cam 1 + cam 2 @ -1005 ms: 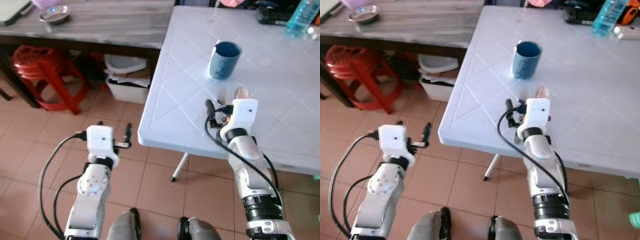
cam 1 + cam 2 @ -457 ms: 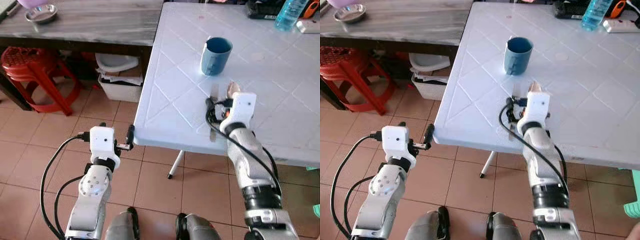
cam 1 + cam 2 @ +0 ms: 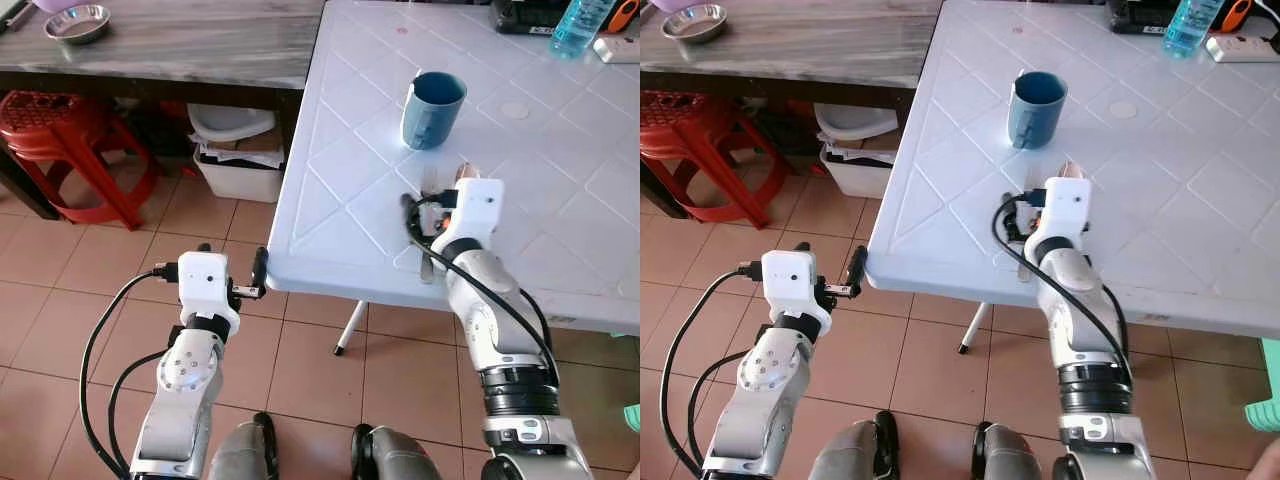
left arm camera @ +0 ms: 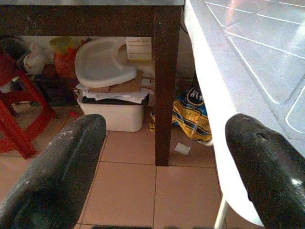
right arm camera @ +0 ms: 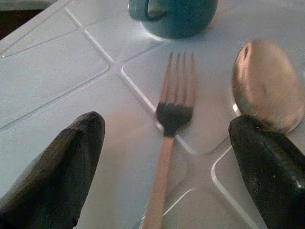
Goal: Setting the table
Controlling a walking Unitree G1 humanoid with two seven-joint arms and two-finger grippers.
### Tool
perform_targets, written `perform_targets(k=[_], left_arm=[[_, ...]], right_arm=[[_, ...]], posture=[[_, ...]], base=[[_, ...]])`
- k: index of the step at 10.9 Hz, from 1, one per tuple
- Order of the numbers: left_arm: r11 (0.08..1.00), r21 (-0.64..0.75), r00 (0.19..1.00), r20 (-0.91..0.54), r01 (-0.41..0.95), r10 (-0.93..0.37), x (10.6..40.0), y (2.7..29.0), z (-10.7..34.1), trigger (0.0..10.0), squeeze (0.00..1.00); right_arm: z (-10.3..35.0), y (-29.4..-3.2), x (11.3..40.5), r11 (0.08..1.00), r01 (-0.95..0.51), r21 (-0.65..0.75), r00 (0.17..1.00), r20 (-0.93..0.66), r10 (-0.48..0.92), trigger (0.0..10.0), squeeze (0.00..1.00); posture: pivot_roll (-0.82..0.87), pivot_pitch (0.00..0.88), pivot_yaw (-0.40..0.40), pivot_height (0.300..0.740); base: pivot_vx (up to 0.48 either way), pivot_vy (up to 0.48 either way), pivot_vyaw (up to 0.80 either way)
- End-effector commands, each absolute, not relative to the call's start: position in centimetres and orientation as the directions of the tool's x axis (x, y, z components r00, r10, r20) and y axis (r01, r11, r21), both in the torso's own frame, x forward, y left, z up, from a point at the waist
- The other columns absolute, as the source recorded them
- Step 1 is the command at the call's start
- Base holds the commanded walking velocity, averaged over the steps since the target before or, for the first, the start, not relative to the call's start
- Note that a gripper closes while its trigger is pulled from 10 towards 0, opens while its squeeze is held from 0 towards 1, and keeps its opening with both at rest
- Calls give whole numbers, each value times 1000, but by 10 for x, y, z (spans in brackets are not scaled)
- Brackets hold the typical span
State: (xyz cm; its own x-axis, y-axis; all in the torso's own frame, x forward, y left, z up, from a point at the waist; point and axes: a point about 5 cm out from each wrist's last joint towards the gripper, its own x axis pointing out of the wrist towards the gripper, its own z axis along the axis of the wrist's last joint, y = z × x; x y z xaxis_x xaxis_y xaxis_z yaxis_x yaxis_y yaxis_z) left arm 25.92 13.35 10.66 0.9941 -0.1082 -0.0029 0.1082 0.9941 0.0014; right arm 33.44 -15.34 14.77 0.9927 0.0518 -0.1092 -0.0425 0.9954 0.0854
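Note:
A blue mug (image 3: 433, 97) stands on the white table (image 3: 340, 190). Just in front of it a fork (image 5: 169, 119) and a spoon (image 5: 267, 86) lie side by side on the tabletop, heads toward the mug. My right gripper (image 5: 167, 125) hangs low over them, open, its fingers straddling the fork, with the spoon's bowl by one fingertip. In the left eye view the right gripper (image 3: 447, 200) covers most of both pieces; the fork's handle (image 3: 426, 268) pokes out on the near side. My left gripper (image 3: 232, 262) is open and empty, level with the table's near-left corner.
A dark wooden table (image 3: 200, 50) with a metal bowl (image 3: 70, 20) stands at the back left. Under it are a red stool (image 3: 60, 120) and a white bin (image 3: 240, 165). A blue bottle (image 3: 578, 20) stands at the white table's far side. Tiled floor lies below.
The camera has shifted, so the whole scene sits differently. The right gripper stays over the fork and spoon near the mug. The left arm has barely moved.

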Motion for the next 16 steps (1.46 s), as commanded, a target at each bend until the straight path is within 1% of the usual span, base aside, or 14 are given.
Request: perform_targets(k=[1, 2, 3, 4, 5, 8, 11, 13, 14, 16], left_arm=[[993, 3, 993, -25, 119, -119, 258, 134, 103, 10000, 0], [993, 2, 992, -26, 121, -121, 258, 134, 103, 10000, 0], [992, 0, 991, -29, 127, -127, 258, 133, 103, 10000, 0], [991, -3, 990, -32, 136, -137, 258, 132, 102, 10000, 0], [990, -5, 989, -35, 142, -142, 259, 131, 102, 10000, 0], [988, -9, 987, -44, 154, -154, 259, 130, 101, 10000, 0], [971, -34, 968, -82, 235, -237, 256, 126, 95, 10000, 0], [952, -61, 948, -95, 299, -303, 252, 123, 93, 10000, 0], [930, -62, 926, -86, 363, -367, 249, 120, 94, 10000, 0], [908, -88, 907, -67, 409, -415, 247, 117, 97, 10000, 0]], right_arm=[[151, -145, 330, 993, -65, 100, 990, -121, 77, 10000, 0], [149, -145, 328, 992, -62, 106, 989, -129, 76, 10000, 0], [142, -147, 325, 992, -46, 117, 985, -158, 64, 0, 0], [139, -149, 326, 990, -44, 133, 982, -178, 68, 0, 0], [137, -149, 327, 991, -65, 121, 973, -211, 90, 0, 0], [125, -153, 324, 992, -65, 108, 951, -293, 94, 0, 0], [109, -159, 322, 994, -96, 53, 907, -406, 109, 0, 0], [106, -165, 322, 995, -88, 49, 902, -419, 101, 0, 0], [104, -166, 321, 995, -90, 47, 898, -428, 101, 0, 0], [101, -166, 319, 995, -95, 41, 894, -437, 103, 0, 0]], posture=[[-21, 225, 6, 740], [-21, 216, 5, 740], [-21, 215, 7, 740], [-22, 217, 10, 740], [-24, 215, 11, 740], [-22, 215, 9, 740], [-22, 213, 11, 740], [-20, 215, 13, 740], [-20, 214, 12, 740], [-21, 213, 12, 740]], base=[[0, 0, 0], [0, 0, 0], [0, 0, 0], [0, 0, 0], [0, 0, 0], [0, 0, 0], [0, 0, 0], [0, 0, 0], [0, 0, 0], [0, 0, 0]])
